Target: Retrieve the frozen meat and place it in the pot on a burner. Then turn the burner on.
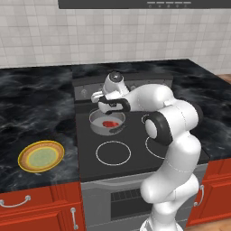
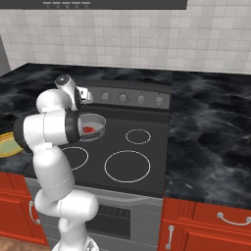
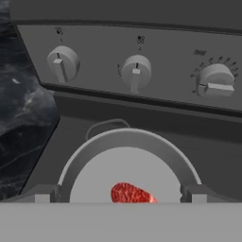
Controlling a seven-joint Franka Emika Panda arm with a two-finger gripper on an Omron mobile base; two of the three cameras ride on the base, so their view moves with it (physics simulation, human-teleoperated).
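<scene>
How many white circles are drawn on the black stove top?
3. One front-left ring, one big front-middle ring, and one small back ring. The pot may cover another.

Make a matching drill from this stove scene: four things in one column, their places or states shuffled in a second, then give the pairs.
Things:
1. meat
2. pot
3. plate
4. end effector

Places or states:
A. on the dark counter left of the stove
B. open, above the pot near the knobs
C. lying inside the pot
D. on the back left zone of the cooktop

Pairs: 1-C, 2-D, 3-A, 4-B
</scene>
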